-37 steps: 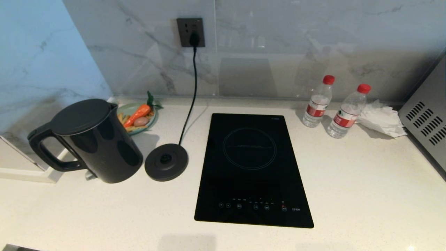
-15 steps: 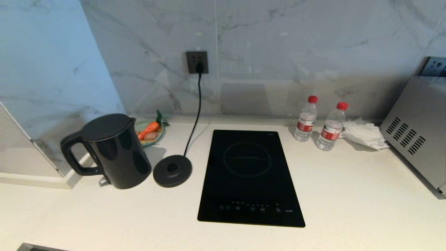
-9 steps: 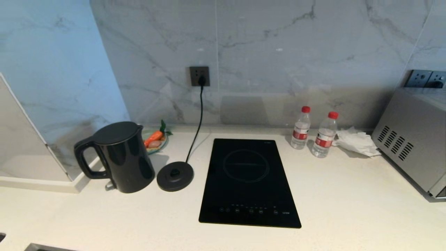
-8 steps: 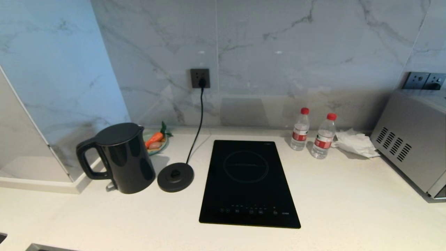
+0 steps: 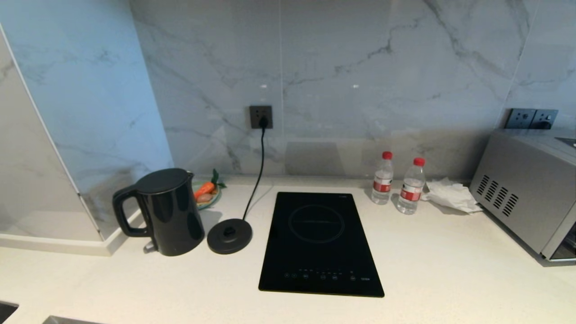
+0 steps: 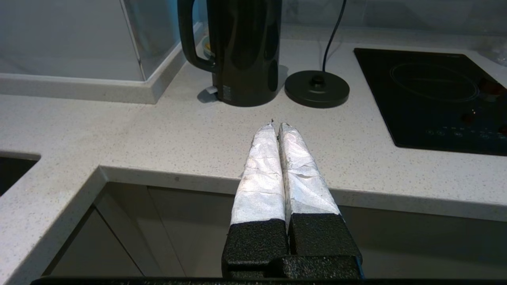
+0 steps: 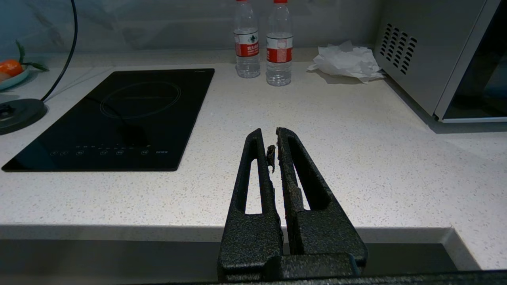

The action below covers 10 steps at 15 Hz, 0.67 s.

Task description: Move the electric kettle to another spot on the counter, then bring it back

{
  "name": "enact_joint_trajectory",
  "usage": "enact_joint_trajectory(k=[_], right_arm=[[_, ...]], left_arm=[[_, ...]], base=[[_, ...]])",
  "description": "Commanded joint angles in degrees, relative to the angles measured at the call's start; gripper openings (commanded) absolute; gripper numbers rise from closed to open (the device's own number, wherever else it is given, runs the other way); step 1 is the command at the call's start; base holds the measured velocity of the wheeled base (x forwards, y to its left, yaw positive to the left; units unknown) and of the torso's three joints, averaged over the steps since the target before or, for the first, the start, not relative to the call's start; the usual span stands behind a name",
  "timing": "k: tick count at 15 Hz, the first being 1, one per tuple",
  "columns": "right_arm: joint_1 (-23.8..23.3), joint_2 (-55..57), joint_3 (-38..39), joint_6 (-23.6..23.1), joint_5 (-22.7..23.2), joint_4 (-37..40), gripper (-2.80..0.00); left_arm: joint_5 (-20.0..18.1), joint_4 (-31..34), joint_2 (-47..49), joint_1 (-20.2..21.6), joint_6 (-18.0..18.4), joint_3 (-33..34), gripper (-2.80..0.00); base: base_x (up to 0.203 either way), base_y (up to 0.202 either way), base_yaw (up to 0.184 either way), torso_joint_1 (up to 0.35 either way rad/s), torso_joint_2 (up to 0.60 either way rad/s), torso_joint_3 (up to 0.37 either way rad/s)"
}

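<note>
**Kettle off its base, both jaws closed at the worktop's front edge**

The kettle (image 5: 163,211) stands upright on the worktop (image 5: 450,270), at the left end near the raised corner ledge, its handle turned to the robot's left. It is off the base (image 5: 229,235), which lies flat just beside it on the right, not touching, with its cord (image 5: 260,166) running up to the wall socket (image 5: 261,116).

The left gripper (image 6: 276,126) hangs level at the worktop's front edge, its foil-wrapped jaws pressed together and holding nothing. The kettle is straight ahead of these jaws and a little to the left, well apart from them; the base is ahead and slightly right. The hob (image 5: 320,240) lies to the right of the jaws.

The right gripper (image 7: 270,136) also sits at the front edge, its black jaws closed with only a thin slit between them, empty. Ahead of these jaws are two water bottles (image 7: 263,41) by the wall, a crumpled tissue (image 7: 346,60) beside them, and a steel oven (image 7: 435,55) further right. The hob is ahead and left of these jaws.

A small plate (image 5: 208,195) with a carrot sits behind the kettle against the wall.
</note>
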Motion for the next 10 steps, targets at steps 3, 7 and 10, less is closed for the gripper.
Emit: enact_joint_trajectory(k=[3,7,10], right_arm=[[0.0,0.0,0.0,0.4,0.0,0.0,-2.80],[0.0,0.0,0.0,0.3,0.0,0.0,-2.80],[0.0,0.0,0.0,0.3,0.0,-0.1,-2.80]], left_arm=[[0.0,0.0,0.1,0.0,0.0,0.0,-2.80],[0.0,0.0,0.1,0.0,-0.1,0.0,-2.80],[0.0,-0.1,0.1,0.0,-0.2,0.0,-2.80]], base=[[0.000,0.000,0.000,-0.001,0.00,0.009],[0.000,0.000,0.000,0.000,0.00,0.000],[0.000,0.000,0.000,0.000,0.00,0.000]])
